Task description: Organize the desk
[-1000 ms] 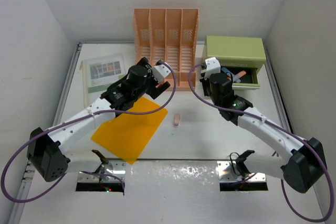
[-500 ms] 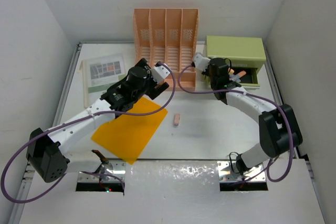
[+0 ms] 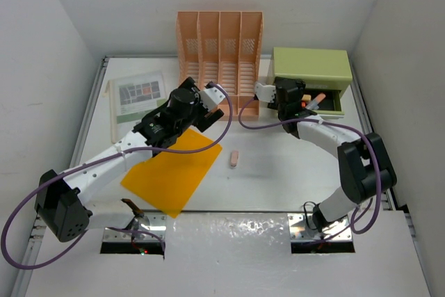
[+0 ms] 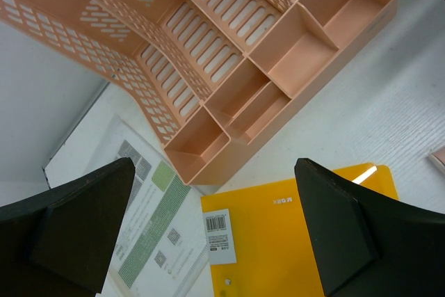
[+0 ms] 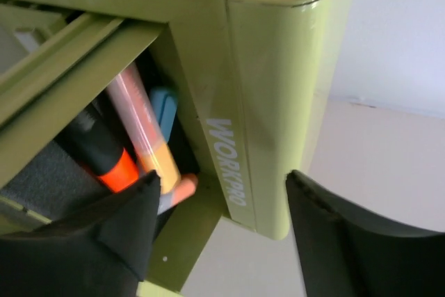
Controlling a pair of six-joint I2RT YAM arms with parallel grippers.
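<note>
Well, the desk is the big flat white top that fills the space between the white walls, with thin metal rails down its sides. My two arms are bolted at its near edge.

On the desk, near the middle, lies an orange folder, and just right of it sits a small pink block, not touching it. A printed sheet lies at the far left, and in my left wrist view one corner of it runs under the folder's edge. A peach file rack stands at the back in the middle. A green drawer box stands at the back right, just beside the rack, with its drawer pulled out.

My left gripper hangs over the far corner of the folder, right in front of the rack. Its fingers are spread wide and hold nothing.

My right gripper is up against the open drawer – its fingers are apart and nothing is pinched between them. Past them I see pens lying in the drawer: a pink and orange one, a black one with an orange tip, and a blue one
</note>
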